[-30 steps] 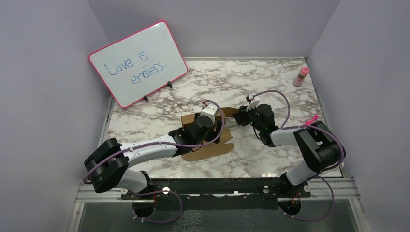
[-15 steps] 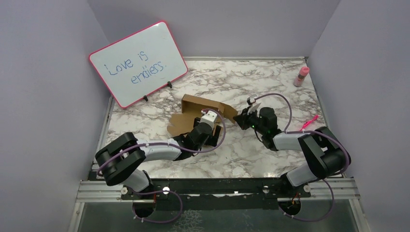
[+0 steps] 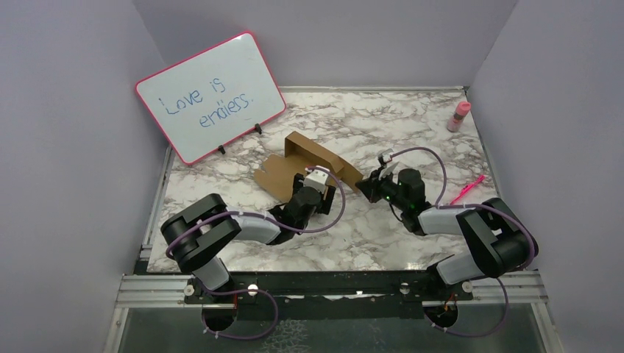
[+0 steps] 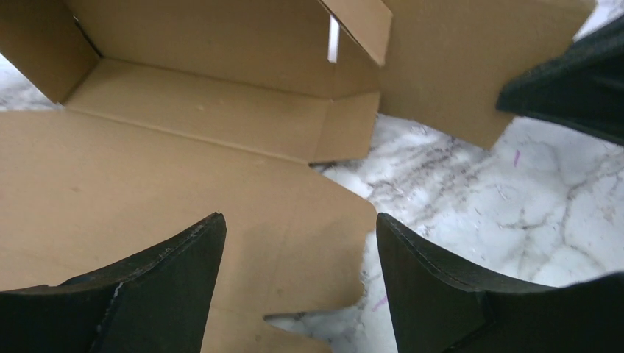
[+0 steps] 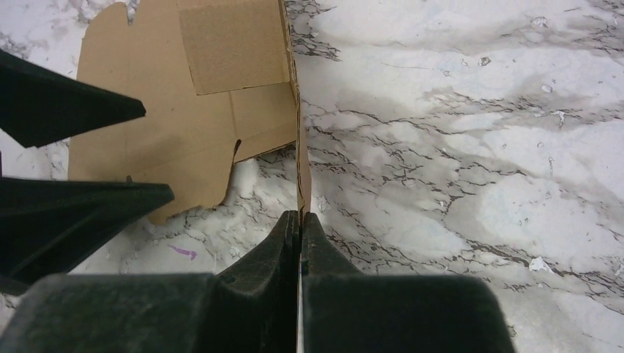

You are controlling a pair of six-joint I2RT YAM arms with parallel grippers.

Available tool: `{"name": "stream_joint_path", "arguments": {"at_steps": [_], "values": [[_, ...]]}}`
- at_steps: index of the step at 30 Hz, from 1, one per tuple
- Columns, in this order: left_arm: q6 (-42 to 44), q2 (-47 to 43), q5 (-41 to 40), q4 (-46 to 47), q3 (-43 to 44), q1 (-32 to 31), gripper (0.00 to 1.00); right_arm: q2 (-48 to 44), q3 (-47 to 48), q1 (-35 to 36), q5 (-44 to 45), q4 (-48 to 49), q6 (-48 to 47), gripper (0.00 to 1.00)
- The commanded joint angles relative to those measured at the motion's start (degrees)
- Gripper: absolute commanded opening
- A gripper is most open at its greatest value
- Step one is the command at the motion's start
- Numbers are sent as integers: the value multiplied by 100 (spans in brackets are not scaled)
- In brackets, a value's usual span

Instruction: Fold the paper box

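The paper box is a brown die-cut sheet, partly folded, with one panel standing up along its far side. In the left wrist view the box lies under and ahead of my left gripper, which is open and empty just above its near notched edge. My left gripper sits at the sheet's near side. My right gripper is shut on the box's right edge; in the right wrist view the thin cardboard edge runs straight into my closed right gripper.
A pink-framed whiteboard stands at the far left. A pink bottle stands at the far right corner, and a pink pen lies near the right edge. The table is marble, with grey walls around it.
The left gripper has come down and is still just over the sheet's near edge. The box has swung toward the far left and one panel now stands up. The right gripper closed on the box's edge and shifted slightly nearer.
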Motion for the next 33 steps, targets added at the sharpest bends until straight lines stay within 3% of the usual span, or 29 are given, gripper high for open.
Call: {"name": "stream_joint_path", "arguments": {"at_steps": [1,12,18,33], "values": [[726,-57,294,829,-114,258,77,18,-13,61,-229,318,-75,4],[1313,877,1214,1955,-50,522,82,-3,18,208,-169,258,-239,4],[1299,1246,1069,2246,96,642,81,18,48,281,-184,229,-332,4],[774,1429,1240,2606,66,1154,60,-5,75,443,-217,160,-545,5]]}}
